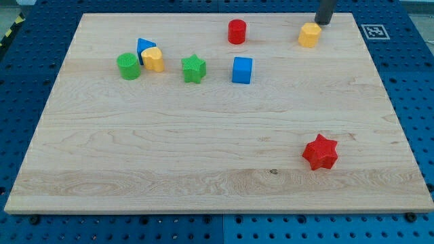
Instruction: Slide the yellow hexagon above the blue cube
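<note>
Nearest on the desk (pixel 203 149) lies a red star (pixel 320 152). Farther up sits the blue cube (pixel 242 70). At the top, my tip (pixel 321 24), a plain rod holding nothing, stands just beside the yellow hexagon (pixel 309 34), at its upper right.

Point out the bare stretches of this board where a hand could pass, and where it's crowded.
Free: the wide band below the green star and blue cube, left of the red star. Also the right side between the yellow hexagon and red star. Crowded: upper left, where green cylinder, blue block and yellow block cluster. My tip sits by the hexagon.
</note>
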